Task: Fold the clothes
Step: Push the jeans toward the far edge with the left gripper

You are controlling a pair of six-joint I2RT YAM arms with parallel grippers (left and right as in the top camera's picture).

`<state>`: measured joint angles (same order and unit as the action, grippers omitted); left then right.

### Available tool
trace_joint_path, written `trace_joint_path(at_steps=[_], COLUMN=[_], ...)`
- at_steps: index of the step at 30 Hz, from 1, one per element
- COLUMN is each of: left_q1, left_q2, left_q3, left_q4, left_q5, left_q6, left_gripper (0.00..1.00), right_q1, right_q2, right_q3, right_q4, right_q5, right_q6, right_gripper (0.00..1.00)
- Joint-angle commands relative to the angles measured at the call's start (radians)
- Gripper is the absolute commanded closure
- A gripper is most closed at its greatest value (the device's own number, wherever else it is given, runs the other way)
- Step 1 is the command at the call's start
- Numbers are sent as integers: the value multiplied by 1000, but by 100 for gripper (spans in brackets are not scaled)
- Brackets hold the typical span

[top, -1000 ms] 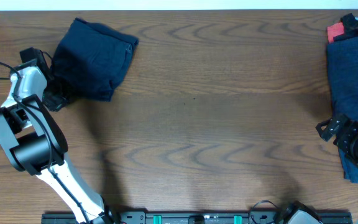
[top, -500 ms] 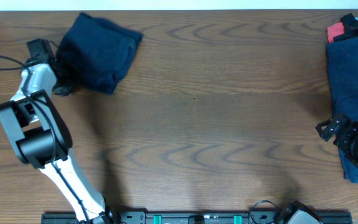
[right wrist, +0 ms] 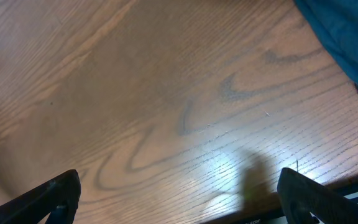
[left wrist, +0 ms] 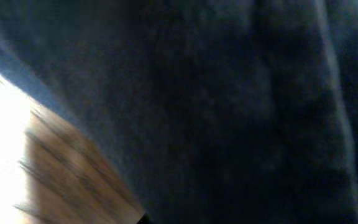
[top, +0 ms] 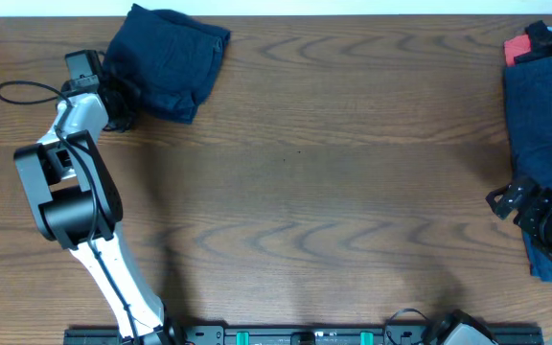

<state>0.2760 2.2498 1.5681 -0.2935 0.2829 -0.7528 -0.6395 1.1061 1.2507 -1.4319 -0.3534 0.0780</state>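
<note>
The left end effector (top: 118,107) is closed to its narrowest, pressed against the lower left edge of a folded navy garment (top: 168,59). Whether a fold is pinched between its jaws cannot be told. The overhead view shows that garment as a compact, rumpled bundle of matte dark fabric at the far left corner of the desk (top: 305,192). The left wrist view gives only a blurred wall of the same cloth (left wrist: 241,99) filling nearly the whole frame, with a sliver of wood grain at its lower left.

More clothes (top: 544,125), a flatter spread of blue fabric, lie along the right edge of the desk. A red cloth (top: 518,48) shows at their far end. The right end effector (top: 523,199) sits at the inner edge of that spread, with its jaws spread wide. Its own wrist view shows the two fingertips far apart over bare wood (right wrist: 179,186), with only a corner of the blue fabric (right wrist: 344,37) at the upper right.
</note>
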Motion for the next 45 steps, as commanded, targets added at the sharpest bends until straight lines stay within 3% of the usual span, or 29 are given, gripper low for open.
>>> trace_joint_path(at_steps=[1,8,19,28,33,38,45], left_q1=[-52,-114,-124,-108,-115,-185,-352], left_q2=[89,89,62,-147,-275,-348,-300], left_q3=[-35,-35,-34,-34,-34,-34,-34], left_q4=[-31,-40,-55,-265,-327,-191,44], left_q5=[18,50,29,-284,-294,-72,-66], left_q6=[-34,-33,87,256,280,537,814], left_gripper=[94,94,94,94,94,94,94], right_q1=[-1,-1,-1,-1,-1,-1,-1], right_q2=[1,1,1,1,1,1,1], right_q3=[8,8,8,8,8,8,8], right_q4=[-1,-2,-2,1,8,10,-1], right_q5=[6,6,6,6,6,5,5], right_q6=[-16,-16,-16,-16,-16,-16,-16], right_gripper=[1,1,1,1,1,1,1])
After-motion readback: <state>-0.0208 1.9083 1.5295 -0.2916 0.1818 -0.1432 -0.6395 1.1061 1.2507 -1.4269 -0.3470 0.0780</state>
